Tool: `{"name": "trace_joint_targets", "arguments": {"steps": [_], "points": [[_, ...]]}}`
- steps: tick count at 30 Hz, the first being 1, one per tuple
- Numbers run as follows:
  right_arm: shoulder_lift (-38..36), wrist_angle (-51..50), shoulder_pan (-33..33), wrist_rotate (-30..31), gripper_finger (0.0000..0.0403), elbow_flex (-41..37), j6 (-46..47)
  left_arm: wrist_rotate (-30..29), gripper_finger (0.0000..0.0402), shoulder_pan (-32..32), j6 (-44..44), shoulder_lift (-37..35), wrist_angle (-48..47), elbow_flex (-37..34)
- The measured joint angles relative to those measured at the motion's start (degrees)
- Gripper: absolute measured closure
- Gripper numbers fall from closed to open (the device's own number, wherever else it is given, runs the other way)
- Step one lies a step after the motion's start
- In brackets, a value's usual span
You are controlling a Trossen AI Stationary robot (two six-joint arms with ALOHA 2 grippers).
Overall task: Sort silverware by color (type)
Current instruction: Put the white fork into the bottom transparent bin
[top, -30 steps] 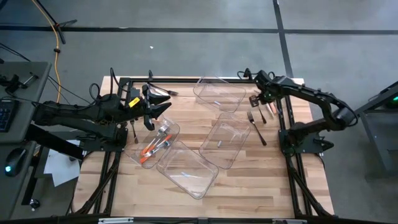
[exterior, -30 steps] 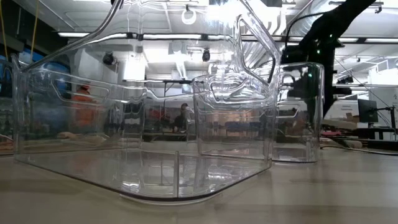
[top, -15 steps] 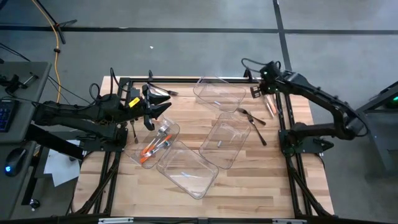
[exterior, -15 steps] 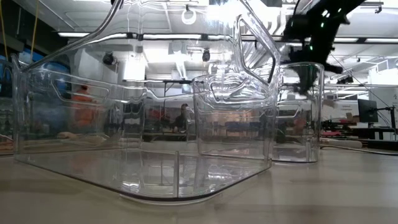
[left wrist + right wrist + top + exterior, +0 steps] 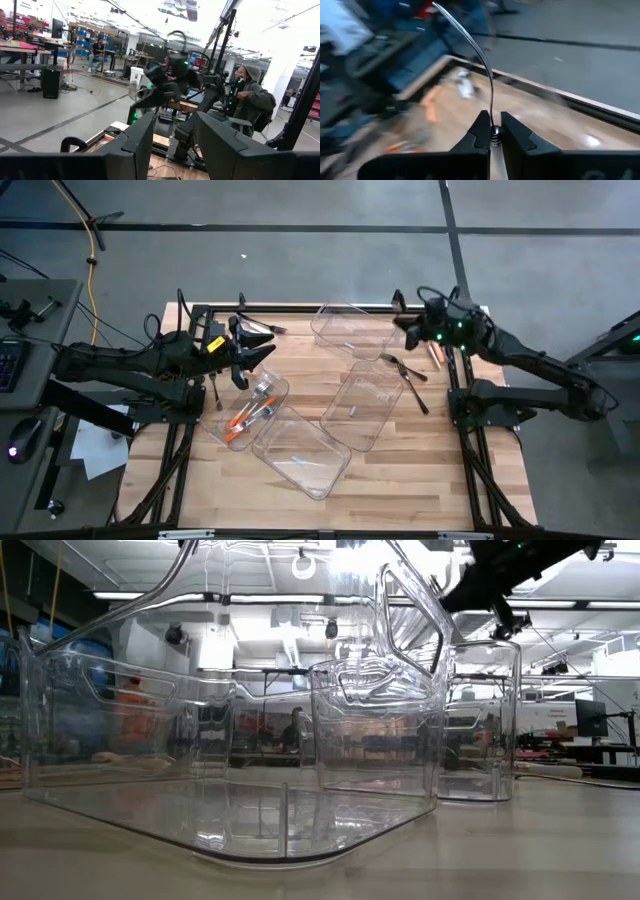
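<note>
My right gripper (image 5: 492,131) hangs above the table's far right part (image 5: 403,337), shut on a piece of silverware whose thin silver stem (image 5: 481,56) curves out past the fingertips; its handle is hidden. Two black forks (image 5: 396,363) (image 5: 417,393) and an orange-handled piece (image 5: 436,356) lie flat on the wood below. More orange-handled silverware (image 5: 245,420) lies in the clear bin (image 5: 270,388) at the left. My left gripper (image 5: 258,346) waits open above that bin, its fingers (image 5: 135,145) with nothing between them. My right gripper pinches the piece's metal stem (image 5: 493,128) between its two fingertips. The stem runs on along the fingers and curves away beyond them. The piece is lifted clear of the table; what lies behind the fingertips is hidden by the fingers.
Three more clear bins stand on the wooden table: one at the far middle (image 5: 355,330), one at the centre (image 5: 362,405), one nearer the front (image 5: 300,450). A dark utensil (image 5: 262,327) lies by the far edge. People sit in the room beyond (image 5: 250,95).
My right gripper has risen from the table's far right part with the silver piece, tipping from pointing down to nearly level and moving toward the far edge. A black fork has come to lie slantwise beside the centre bin.
</note>
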Motion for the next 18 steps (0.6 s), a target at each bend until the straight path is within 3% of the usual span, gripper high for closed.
{"name": "trace_joint_targets", "arguments": {"steps": [8, 18], "points": [[6.2, 23.1, 13.6, 0.3, 0.0397, -0.7, 0.7, 1.2, 0.0266, 0.0, -0.6, 0.5, 0.3, 0.0], [15.1, 24.9, 20.6, -2.8, 0.0397, 8.0, -9.5, 4.4, 0.0266, 0.0, -1.5, 4.0, 4.4, 0.0]]}}
